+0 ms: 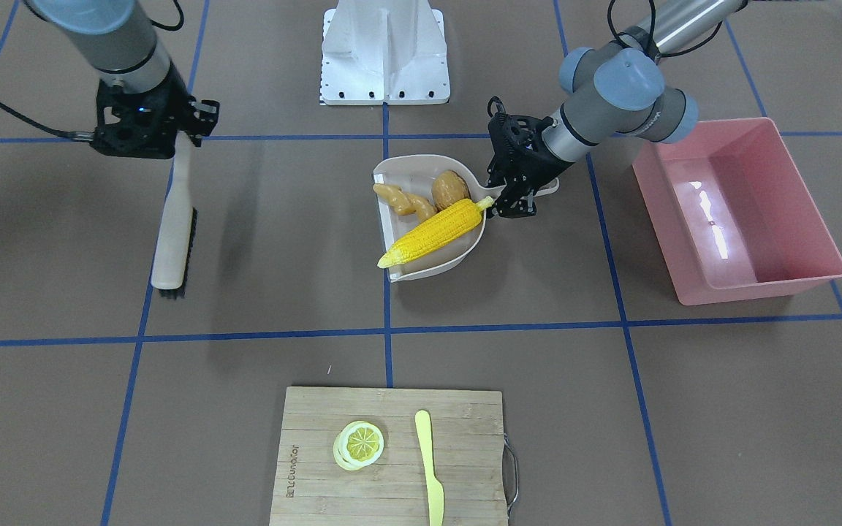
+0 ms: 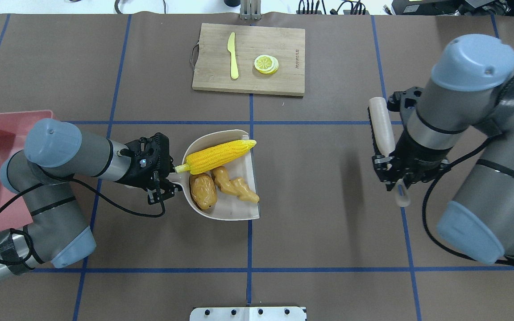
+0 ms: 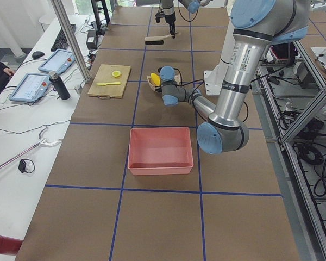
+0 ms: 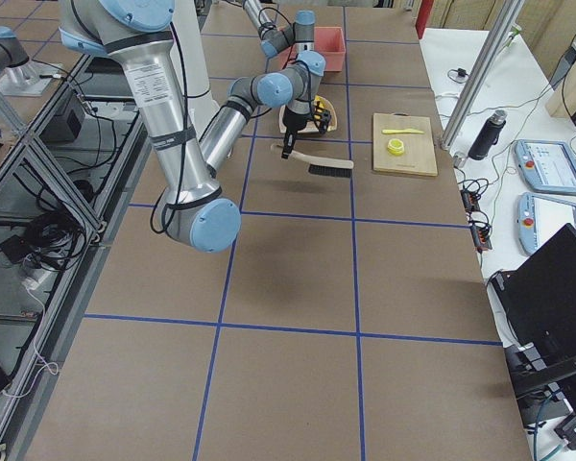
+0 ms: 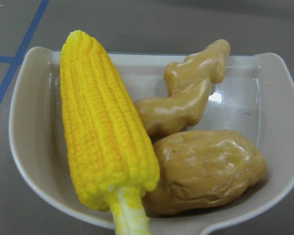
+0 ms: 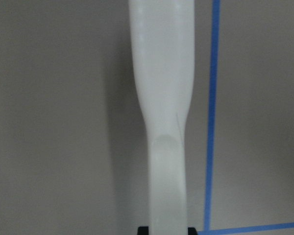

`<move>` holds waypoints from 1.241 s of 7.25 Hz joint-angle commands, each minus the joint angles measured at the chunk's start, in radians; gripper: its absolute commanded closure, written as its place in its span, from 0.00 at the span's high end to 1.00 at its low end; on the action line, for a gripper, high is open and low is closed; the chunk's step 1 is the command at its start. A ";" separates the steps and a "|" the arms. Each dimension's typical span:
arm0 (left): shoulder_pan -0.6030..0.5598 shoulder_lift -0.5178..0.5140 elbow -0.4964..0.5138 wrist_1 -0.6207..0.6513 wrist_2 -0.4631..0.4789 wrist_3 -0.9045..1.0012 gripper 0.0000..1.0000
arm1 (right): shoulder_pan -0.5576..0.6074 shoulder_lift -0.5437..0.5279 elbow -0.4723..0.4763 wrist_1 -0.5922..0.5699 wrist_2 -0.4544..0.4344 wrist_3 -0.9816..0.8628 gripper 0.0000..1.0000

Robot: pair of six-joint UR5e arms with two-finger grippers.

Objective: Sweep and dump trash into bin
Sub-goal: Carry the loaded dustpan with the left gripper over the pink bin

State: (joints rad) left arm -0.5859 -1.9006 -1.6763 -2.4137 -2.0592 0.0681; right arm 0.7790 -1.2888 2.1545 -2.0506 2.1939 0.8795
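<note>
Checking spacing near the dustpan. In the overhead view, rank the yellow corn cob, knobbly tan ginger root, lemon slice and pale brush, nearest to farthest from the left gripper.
From the left gripper:
1. Yellow corn cob, stalk beside it.
2. Knobbly tan ginger root, deeper in the beige dustpan.
3. Lemon slice, on the wooden board.
4. Pale brush, far right.

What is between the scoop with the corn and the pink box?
Only the left end effector, gripping the dustpan handle, then bare table before the bin; front-facing view.

Silver arms (image 2: 89,156), blue joint caps (image 2: 473,58), black grippers (image 2: 167,177), black cables (image 2: 125,210)
</note>
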 commanded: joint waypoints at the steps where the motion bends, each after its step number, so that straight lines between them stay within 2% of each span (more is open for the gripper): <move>1: -0.017 0.023 -0.057 -0.007 0.008 -0.005 0.00 | 0.089 -0.354 0.019 0.297 0.016 -0.114 0.00; 2: -0.043 0.029 -0.078 -0.002 0.002 -0.007 0.00 | 0.123 -0.509 -0.034 0.536 0.048 -0.126 0.00; 3: -0.069 0.046 -0.098 -0.001 0.001 -0.005 0.00 | 0.167 -0.614 -0.086 0.728 0.107 -0.134 0.00; 4: -0.100 0.072 -0.129 -0.002 -0.001 -0.002 0.00 | 0.187 -0.674 -0.144 0.841 0.112 -0.158 0.00; 6: -0.155 0.157 -0.211 -0.002 -0.004 0.008 0.00 | 0.242 -0.701 -0.264 0.953 0.144 -0.227 0.00; 7: -0.196 0.211 -0.245 -0.002 -0.036 0.015 0.00 | 0.278 -0.708 -0.318 1.011 0.174 -0.256 0.00; 9: -0.319 0.318 -0.289 -0.004 -0.136 0.158 0.00 | 0.286 -0.727 -0.335 1.032 0.185 -0.272 0.00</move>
State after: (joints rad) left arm -0.8336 -1.6511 -1.9365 -2.4164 -2.1445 0.1579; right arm 1.0550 -2.0075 1.8401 -1.0371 2.3704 0.6236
